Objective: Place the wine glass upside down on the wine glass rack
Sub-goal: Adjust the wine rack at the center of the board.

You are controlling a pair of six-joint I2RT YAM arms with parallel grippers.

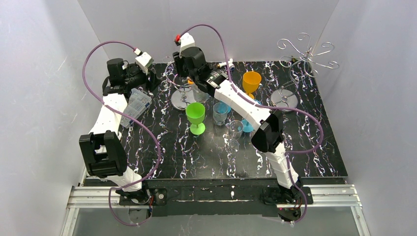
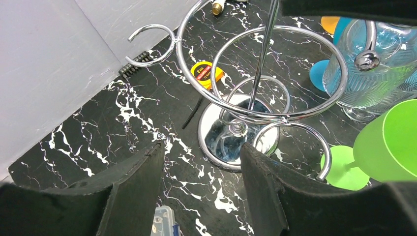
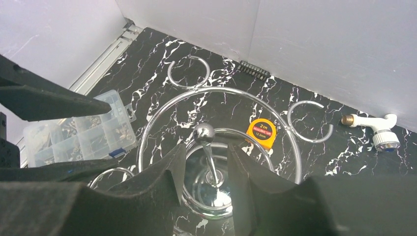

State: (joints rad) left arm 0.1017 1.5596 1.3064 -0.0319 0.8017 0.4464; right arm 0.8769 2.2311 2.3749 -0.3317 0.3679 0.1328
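Wine glass (image 1: pixel 235 129) (clear, stemmed) stands upright, rim up, on the desk (image 1: pixel 196 157); right gripper (image 3: pixel 207 146), part-open, straddles the loop stand's post (image 3: pixel 203 132) ungripped; left gripper (image 2: pixel 201 146) half-open, empty.

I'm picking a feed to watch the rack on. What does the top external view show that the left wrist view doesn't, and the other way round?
Only the top external view shows the tall silver wire rack with scroll-shaped arms, at the far right corner. Only the left wrist view clearly shows the round yellow tape measure. Both show the short chrome stand with round loop rings and the green plastic goblet.
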